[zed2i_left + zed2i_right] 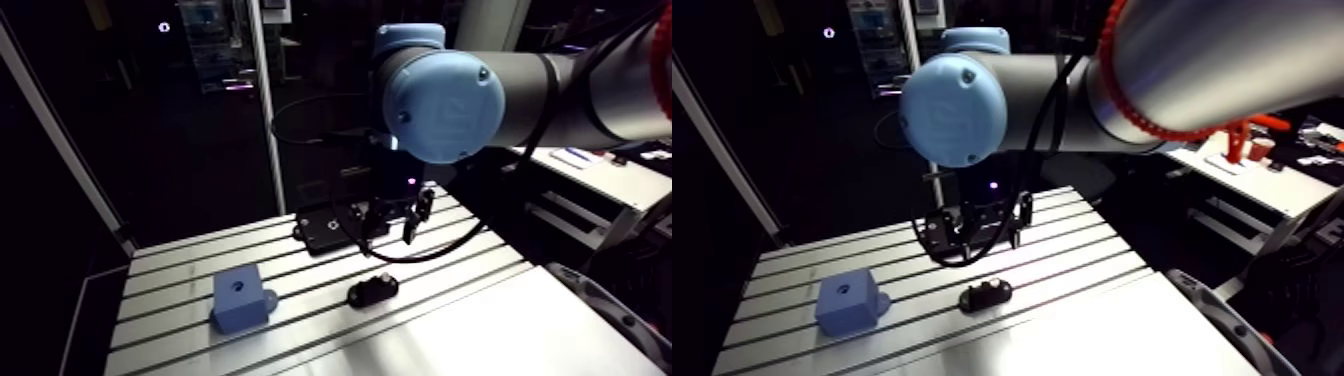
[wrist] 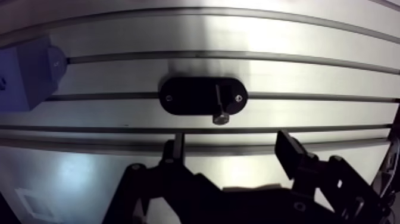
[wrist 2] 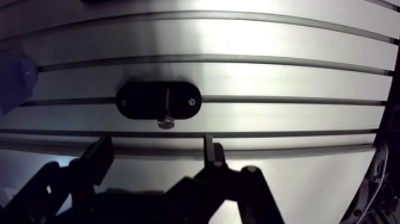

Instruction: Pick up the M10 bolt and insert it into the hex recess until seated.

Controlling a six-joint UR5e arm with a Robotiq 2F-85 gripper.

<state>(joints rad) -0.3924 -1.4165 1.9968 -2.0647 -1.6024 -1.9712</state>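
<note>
Two fingers [image 2: 290, 149] of your pincer [image 2: 233, 148] stand wide apart, holding nothing. The M10 bolt [image 2: 220, 106] stands upright in the black holder [image 2: 184, 95] on the surface [image 2: 297, 36], just ahead. This looks like the picking-up step. Next, go down and close on the bolt.

bolt [image 2: 220, 107] stands upright in the holder [image 2: 181, 96] on the table [image 2: 268, 71]; the block [image 2: 24, 74] sits apart beside it.

Blue block [image 1: 240, 298] lower left in the arm view; black oval holder [image 1: 372, 290] at centre, dark bolt [image 2: 220, 107] with silvery head; silver table [image 1: 450, 275] striped by dark slots; gripper [image 1: 394, 234] black.
</note>
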